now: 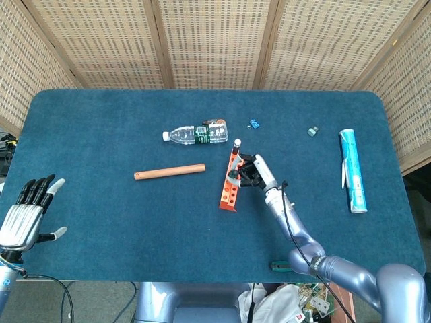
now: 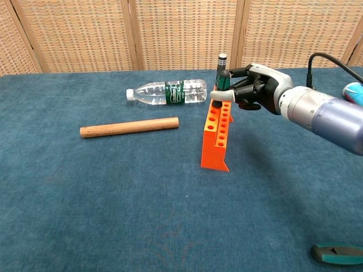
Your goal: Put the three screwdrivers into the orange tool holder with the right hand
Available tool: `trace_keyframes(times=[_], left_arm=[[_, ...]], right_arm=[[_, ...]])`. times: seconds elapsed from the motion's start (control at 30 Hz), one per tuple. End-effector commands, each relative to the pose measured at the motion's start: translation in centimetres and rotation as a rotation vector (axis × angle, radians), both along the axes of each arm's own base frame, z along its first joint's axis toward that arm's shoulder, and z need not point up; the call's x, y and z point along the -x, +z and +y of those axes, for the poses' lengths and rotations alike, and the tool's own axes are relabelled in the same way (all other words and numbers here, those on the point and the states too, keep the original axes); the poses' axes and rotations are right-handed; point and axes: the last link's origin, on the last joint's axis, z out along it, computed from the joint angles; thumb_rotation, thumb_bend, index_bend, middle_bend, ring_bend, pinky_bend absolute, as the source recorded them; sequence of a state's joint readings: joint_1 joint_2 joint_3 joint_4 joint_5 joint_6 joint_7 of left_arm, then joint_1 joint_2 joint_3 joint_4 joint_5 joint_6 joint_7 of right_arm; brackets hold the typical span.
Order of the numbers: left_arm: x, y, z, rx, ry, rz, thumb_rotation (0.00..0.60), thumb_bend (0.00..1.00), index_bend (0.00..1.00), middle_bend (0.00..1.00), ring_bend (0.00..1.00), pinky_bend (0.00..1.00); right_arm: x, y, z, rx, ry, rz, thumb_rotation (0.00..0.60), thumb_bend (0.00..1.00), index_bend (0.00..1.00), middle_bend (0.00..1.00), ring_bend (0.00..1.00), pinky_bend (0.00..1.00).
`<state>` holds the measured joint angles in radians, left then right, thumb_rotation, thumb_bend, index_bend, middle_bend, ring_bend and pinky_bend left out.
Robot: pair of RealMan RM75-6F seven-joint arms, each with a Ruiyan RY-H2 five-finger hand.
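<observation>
The left robot hand [image 1: 23,215] is kept open and idle at the desk [image 1: 101,222] edge, far left of the holder [image 2: 218,133], since the task is given to the right. A dowel [image 2: 129,127] and a bottle [image 2: 167,92] are seen left of the holder. At the holder's far end, a screwdriver [image 2: 221,72] is held upright in the right robot hand [image 2: 252,90], fingers closed on its handle, apparently so the shaft can be lowered into a hole. Another green-handled tool [image 2: 337,253] is seen well right of the holder, near the front edge.
</observation>
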<state>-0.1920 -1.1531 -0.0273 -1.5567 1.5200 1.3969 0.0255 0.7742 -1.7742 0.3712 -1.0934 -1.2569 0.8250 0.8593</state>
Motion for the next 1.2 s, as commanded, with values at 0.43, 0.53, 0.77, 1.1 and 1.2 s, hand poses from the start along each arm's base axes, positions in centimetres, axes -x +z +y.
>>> trace_keyframes(times=[0.43,0.53,0.77,1.1,1.2], left_arm=[[0.0,0.1,-0.1,-0.002,-0.003,-0.001,0.600,0.00,0.00,0.00,0.00,0.00],[0.0,0.1,0.0,-0.001,-0.002,-0.002,0.600,0.00,0.00,0.00,0.00,0.00],[0.0,0.1,0.0,-0.001,0.000,-0.003,0.600,0.00,0.00,0.00,0.00,0.00],[-0.1,0.2,-0.1,-0.002,-0.004,-0.007,0.600,0.00,0.00,0.00,0.00,0.00],[-0.1,0.2,-0.2,-0.003,-0.007,-0.008,0.600,0.00,0.00,0.00,0.00,0.00]], right_arm=[[-1.3,0.4,-0.9,0.021,0.002,0.036,0.600,0.19,0.57,0.96,0.86,1.00],[-1.5,0.4,-0.9,0.024,0.002,0.042,0.600,0.19,0.57,0.96,0.86,1.00],[-1.8,0.8,-1.1,0.038,0.003,0.050,0.600,0.18,0.56,0.96,0.86,1.00],[-2.3,1.6,-1.2,0.057,0.011,0.044,0.600,0.15,0.55,0.96,0.86,1.00],[-2.6,2.0,-1.2,0.066,0.016,0.041,0.600,0.15,0.54,0.96,0.86,1.00]])
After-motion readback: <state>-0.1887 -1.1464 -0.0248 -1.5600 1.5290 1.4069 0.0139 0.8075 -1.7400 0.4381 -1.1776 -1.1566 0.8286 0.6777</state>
